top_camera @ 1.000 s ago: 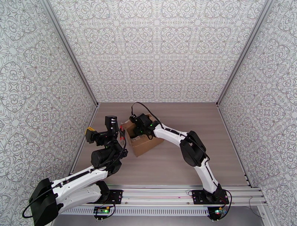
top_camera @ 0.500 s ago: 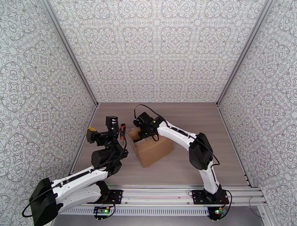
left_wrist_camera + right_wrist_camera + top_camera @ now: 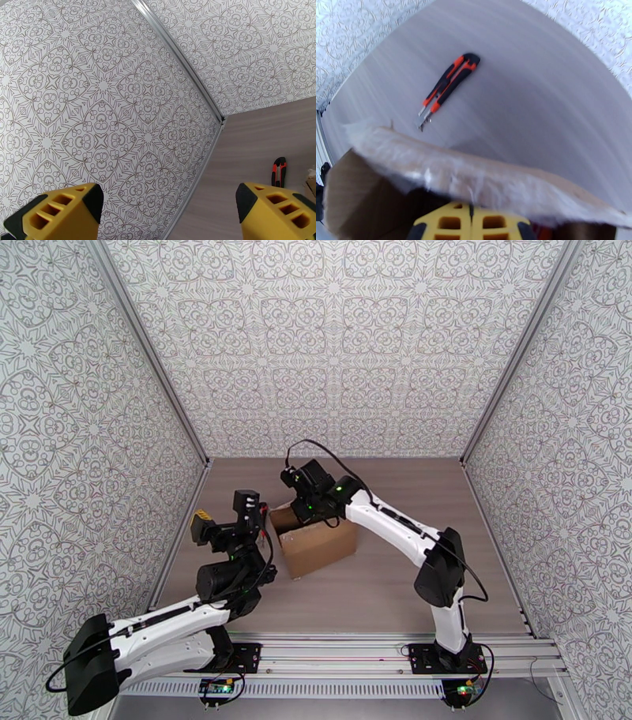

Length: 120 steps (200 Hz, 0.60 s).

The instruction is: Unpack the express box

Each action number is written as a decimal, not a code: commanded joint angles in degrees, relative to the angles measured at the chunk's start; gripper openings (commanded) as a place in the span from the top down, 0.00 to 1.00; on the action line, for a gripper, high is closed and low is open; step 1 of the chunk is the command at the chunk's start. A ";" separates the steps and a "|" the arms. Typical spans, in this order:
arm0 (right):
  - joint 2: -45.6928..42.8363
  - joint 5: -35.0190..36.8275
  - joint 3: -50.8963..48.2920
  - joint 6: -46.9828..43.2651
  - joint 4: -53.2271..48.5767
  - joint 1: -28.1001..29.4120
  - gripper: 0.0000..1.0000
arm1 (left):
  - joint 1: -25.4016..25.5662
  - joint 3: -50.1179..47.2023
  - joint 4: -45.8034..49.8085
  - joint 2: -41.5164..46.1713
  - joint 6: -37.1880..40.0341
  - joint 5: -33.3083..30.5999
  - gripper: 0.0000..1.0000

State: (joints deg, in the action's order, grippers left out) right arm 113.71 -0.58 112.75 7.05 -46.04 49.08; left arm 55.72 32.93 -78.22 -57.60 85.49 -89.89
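The box [image 3: 320, 548] looks light and stiff; grab its flap [image 3: 482, 177] at 11 o'clock. The right tool [image 3: 470, 221] is together, the left tool [image 3: 168, 197] apart.

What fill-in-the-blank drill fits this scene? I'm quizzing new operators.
The left gripper has its jaws ____.
The right gripper has its jaws ____.
The utility knife lies on the ____, not in the express box.
Missing words: open; shut; table.
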 commanded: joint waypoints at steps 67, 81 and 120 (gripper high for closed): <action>-5.98 1.15 -2.46 1.35 -3.30 -0.57 1.00 | 3.16 -0.76 -0.88 0.63 -2.57 -5.65 0.05; -5.57 0.95 -2.62 2.06 -4.09 -0.65 0.99 | 3.21 -0.59 -0.89 0.33 -2.64 -5.64 0.05; -6.22 1.61 -2.15 2.18 -6.49 -1.52 0.83 | 5.02 0.63 -0.89 0.15 -3.75 -5.72 0.05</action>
State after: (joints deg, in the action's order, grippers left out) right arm 108.16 -0.36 110.80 8.80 -49.21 48.53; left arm 58.92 32.42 -78.24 -57.43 83.55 -89.89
